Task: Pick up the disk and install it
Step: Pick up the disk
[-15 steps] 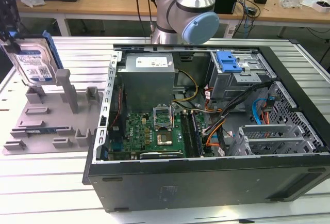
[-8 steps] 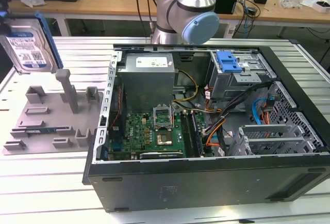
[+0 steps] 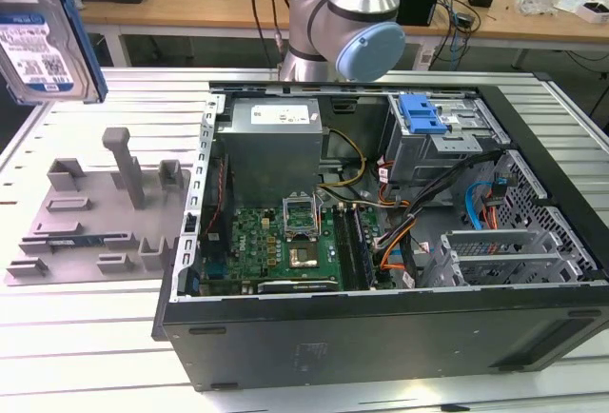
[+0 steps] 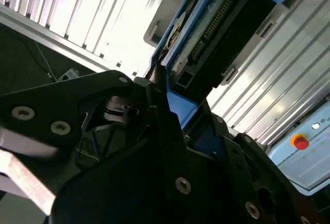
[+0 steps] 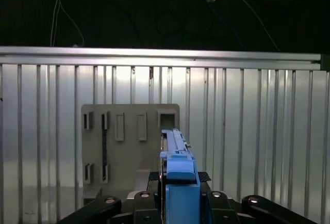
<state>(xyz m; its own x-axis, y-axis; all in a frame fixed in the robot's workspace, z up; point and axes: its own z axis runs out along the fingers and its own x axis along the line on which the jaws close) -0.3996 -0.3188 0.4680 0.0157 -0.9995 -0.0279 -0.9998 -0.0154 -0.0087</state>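
One flat silver hard drive with a blue-and-white label and a bright blue plastic frame, the disk [image 3: 46, 40], hangs in the air at about ten o'clock in the exterior view. It is up off the table and a bit tilted, with its label facing the camera.

The black claw [image 5: 177, 178] has it. In both wrist views the claw's black fingers [image 4: 164, 126] squeeze the blue frame along one long side, so the claw is narrow and full. The short side of the disk points straight away from the claw.

At about six o'clock from the disk lies a flat grey plastic tray [image 3: 90, 213] with little walls and a post. It rests on the ribbed silver table [image 3: 86, 337].

The big black open computer case [image 3: 381, 318] sits toward four o'clock from the disk, well apart from it. At the case's one o'clock corner is a grey metal cage [image 3: 447, 147] with a small blue plastic clip [image 3: 422, 113] on top. I think the disk belongs there, so it is picked up but not yet put in.
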